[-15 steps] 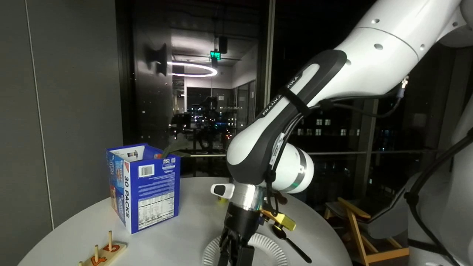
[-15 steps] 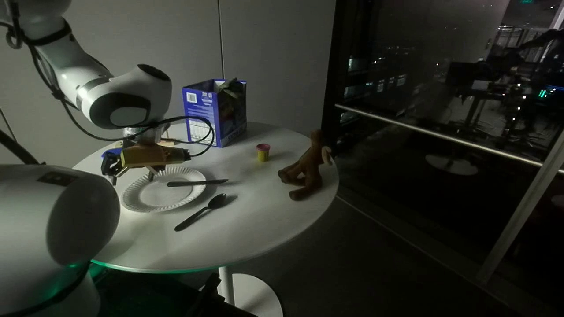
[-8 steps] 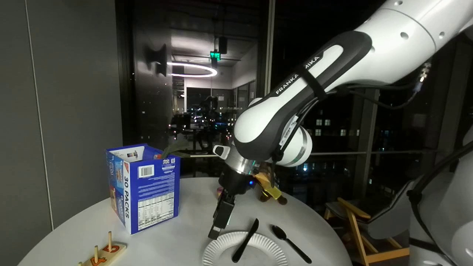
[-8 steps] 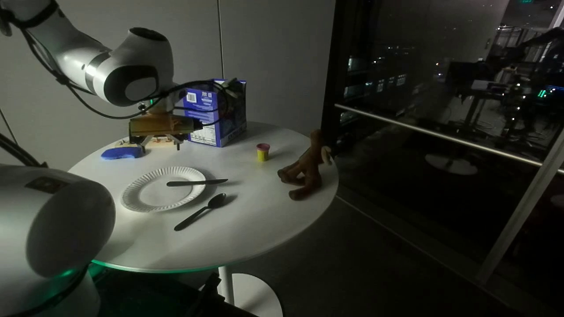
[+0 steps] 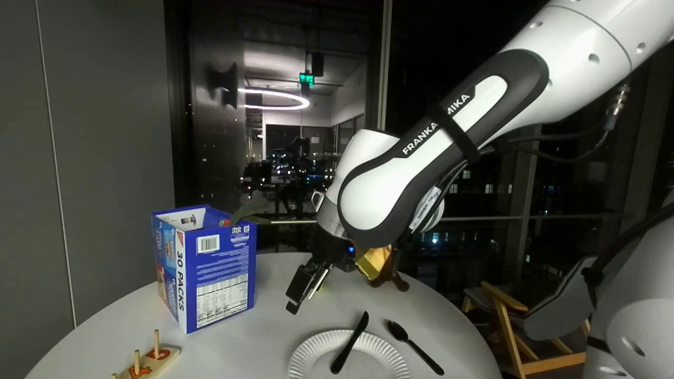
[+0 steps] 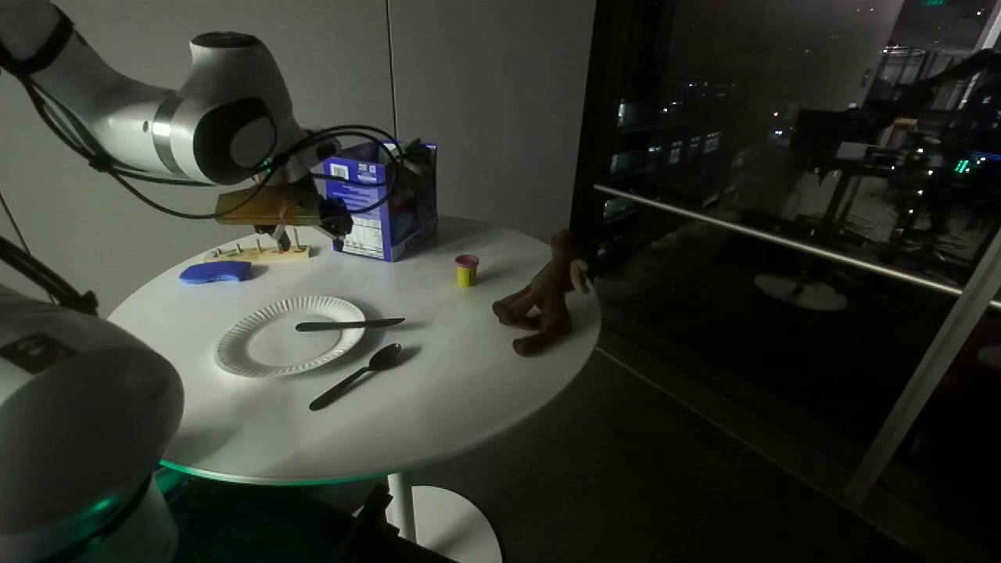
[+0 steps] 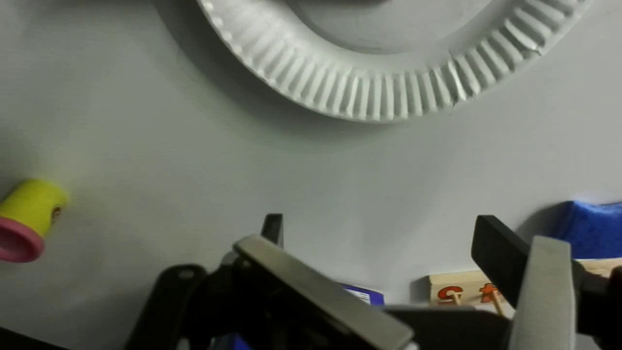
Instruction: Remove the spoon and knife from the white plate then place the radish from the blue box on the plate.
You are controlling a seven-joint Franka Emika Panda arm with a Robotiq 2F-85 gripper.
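The gripper (image 7: 381, 228) hangs, jaws wide apart, over open tabletop (image 6: 461, 367) — between white plate (image 6: 274, 348) and blue box (image 5: 210, 271). The knife (image 6: 350, 324) overhangs the plate's rim; the spoon (image 6: 385, 357) lies beside.

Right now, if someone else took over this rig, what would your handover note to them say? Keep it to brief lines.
Gripper: open, empty, above the table, clear of the white plate.
Knife: lying across the plate's edge, blade sticking out past the rim.
Spoon: on the table beside the plate.
Radish: leaves show above the blue box; its body is mostly hidden.
Done: spoon is off the plate.
Left: take the knife off, then put the radish on the plate.
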